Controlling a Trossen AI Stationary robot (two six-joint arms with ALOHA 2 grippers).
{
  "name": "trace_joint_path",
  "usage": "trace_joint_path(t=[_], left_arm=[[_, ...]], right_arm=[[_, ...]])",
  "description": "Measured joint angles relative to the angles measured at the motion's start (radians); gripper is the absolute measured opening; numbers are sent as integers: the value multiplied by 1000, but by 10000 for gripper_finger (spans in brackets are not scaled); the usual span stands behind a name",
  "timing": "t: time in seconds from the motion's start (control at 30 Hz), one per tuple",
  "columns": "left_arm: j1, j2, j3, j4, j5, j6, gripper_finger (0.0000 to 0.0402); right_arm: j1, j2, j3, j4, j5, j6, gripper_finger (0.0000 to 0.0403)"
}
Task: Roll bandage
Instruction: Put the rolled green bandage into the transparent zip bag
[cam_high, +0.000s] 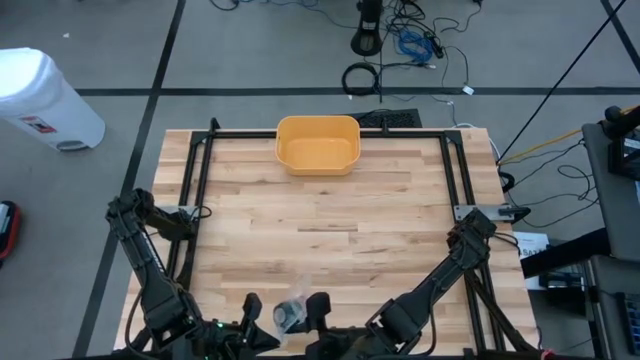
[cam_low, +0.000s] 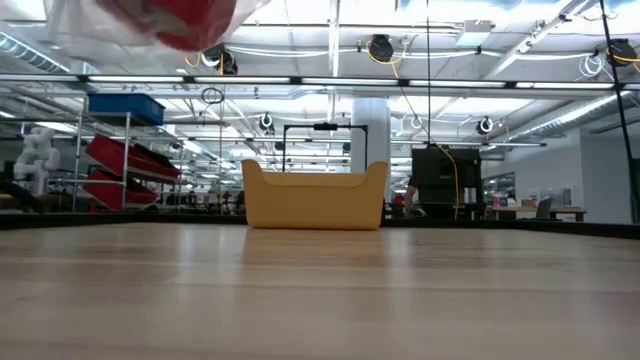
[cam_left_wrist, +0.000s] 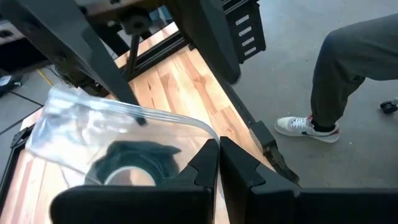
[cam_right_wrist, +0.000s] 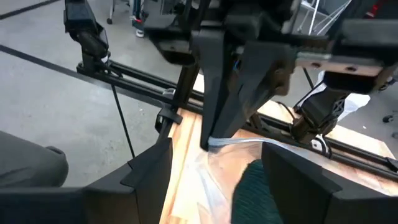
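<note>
Hanging at the near edge of the wooden table (cam_high: 330, 230), a clear plastic bag (cam_left_wrist: 93, 127) holds a dark green roll of bandage (cam_left_wrist: 134, 163), its pale inner core showing through the film. The left gripper (cam_left_wrist: 217, 149) is clenched on the bag's edge, fingers pressed together on the plastic. The right gripper (cam_right_wrist: 214, 168) sits just beside it with fingers partly open, the bag and the green roll lying between them without being pinched. From above, both grippers meet at the table's near middle, the bag (cam_high: 293, 310) between them. Nothing lies between the bag and a yellow bin (cam_high: 318, 143), which stands well apart at the far edge, inside the black frame (cam_high: 200, 170) that borders the tabletop. A white trash can (cam_high: 45, 100) bearing a small label, too small to read, stands on the floor off the far left corner. Cables (cam_high: 410, 45) trail across the floor beyond the table. A person's grey trouser leg (cam_left_wrist: 348, 68) and white sneaker (cam_left_wrist: 305, 127) stand beside the table.
</note>
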Motion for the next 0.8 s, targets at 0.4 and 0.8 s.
trace_joint_path(t=[0.4,0.8], left_arm=[[0,0,0,-1,3,-35,17],[0,0,0,-4,5,-103,17]], right_arm=[[-8,-7,0,-15,-43,-14,233],[79,-5,0,-151,-48,-16,208]])
